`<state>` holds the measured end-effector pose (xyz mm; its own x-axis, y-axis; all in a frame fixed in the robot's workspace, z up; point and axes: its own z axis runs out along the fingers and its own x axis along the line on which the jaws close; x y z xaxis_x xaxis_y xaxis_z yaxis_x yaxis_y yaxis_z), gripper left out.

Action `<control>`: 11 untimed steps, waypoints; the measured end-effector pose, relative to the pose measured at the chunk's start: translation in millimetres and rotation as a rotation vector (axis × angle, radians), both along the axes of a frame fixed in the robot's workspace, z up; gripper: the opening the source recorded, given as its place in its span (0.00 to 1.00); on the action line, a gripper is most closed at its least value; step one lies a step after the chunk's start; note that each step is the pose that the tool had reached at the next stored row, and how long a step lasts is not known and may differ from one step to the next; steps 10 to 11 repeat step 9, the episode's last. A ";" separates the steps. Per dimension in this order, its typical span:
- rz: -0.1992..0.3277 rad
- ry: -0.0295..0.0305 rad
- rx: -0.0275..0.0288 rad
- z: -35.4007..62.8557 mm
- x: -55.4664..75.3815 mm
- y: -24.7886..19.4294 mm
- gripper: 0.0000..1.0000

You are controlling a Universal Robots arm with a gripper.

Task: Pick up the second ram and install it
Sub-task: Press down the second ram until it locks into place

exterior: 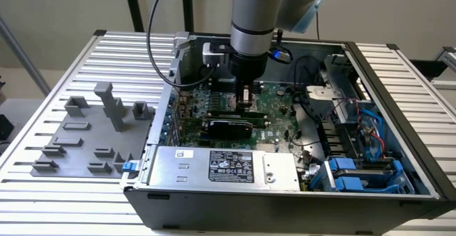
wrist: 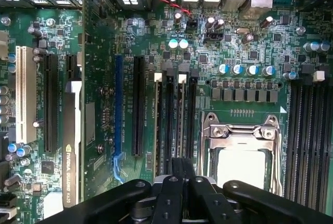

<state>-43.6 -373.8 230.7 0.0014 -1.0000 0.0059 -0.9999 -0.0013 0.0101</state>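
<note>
On the exterior view's left, grey plastic holder blocks (exterior: 93, 134) stand on the slatted table (exterior: 135, 49), just beside the open computer case (exterior: 285, 206). Inside the case the green motherboard (exterior: 274, 113) lies flat, with a black graphics card (exterior: 228, 125) across it and the silver power supply (exterior: 221, 166) at the near wall. The arm reaches straight down in the middle, its gripper (exterior: 246, 101) low over the memory slots (wrist: 174, 115) next to the CPU socket (wrist: 242, 154). The gripper (wrist: 182, 180) is clenched, and the second ram cannot be made out beneath it. Blue drive bays (exterior: 363, 174) sit on the near right.
</note>
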 end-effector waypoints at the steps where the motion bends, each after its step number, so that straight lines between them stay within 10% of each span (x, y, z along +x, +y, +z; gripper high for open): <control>1: 0.000 0.0008 -0.0012 5.1 -0.1 -0.1 0.00; 11: 0.000 0.0018 0.0005 15.4 0.0 -0.3 0.00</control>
